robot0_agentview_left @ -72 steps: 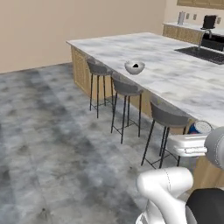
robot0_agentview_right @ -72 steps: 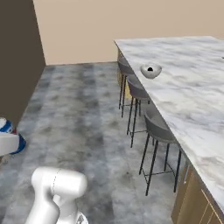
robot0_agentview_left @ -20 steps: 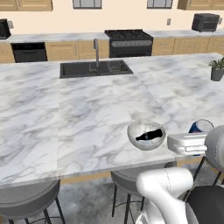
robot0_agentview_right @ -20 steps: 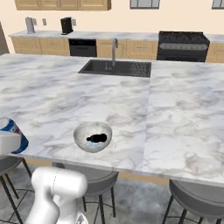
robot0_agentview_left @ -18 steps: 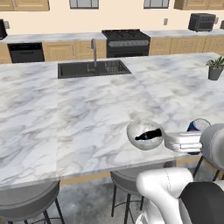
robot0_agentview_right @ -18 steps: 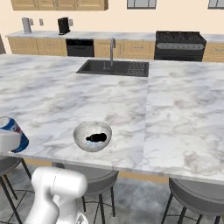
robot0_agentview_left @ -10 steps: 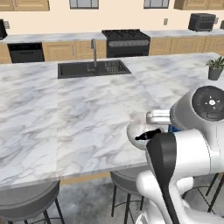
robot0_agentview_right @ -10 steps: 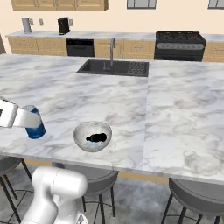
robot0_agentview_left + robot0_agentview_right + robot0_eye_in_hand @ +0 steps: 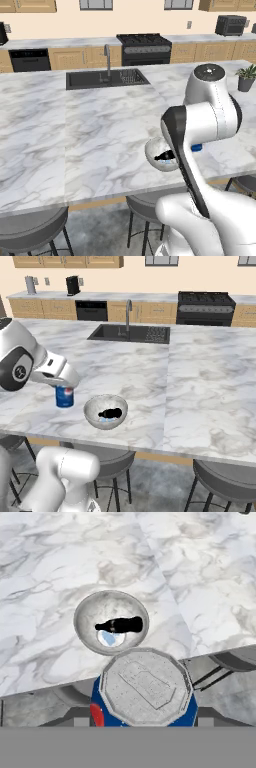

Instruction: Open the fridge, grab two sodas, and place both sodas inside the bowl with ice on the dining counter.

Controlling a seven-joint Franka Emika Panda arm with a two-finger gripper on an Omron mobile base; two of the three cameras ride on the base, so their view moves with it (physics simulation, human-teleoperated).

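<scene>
A blue soda (image 9: 64,397) with a red and white label hangs upright in my gripper (image 9: 64,390), which is shut on it. It hovers over the front edge of the dining counter (image 9: 200,381), just left of the bowl (image 9: 105,411) and apart from it. In the hand view the soda's silver top (image 9: 145,688) sits just short of the bowl (image 9: 111,622). A dark elongated shape and a pale blue patch lie inside the bowl; I cannot tell what they are. From the left, my arm hides part of the bowl (image 9: 156,150) and most of the soda (image 9: 196,148). The fridge is out of view.
A black sink (image 9: 130,332) with a tap is set into the far side of the marble top. Grey stools (image 9: 220,476) stand under the front edge. A potted plant (image 9: 246,77) sits at the counter's right end. Stove (image 9: 202,306) and wall counters line the back.
The base has swung round to face the counter. Over the last second the arm has carried the soda in from the side and up beside the bowl.
</scene>
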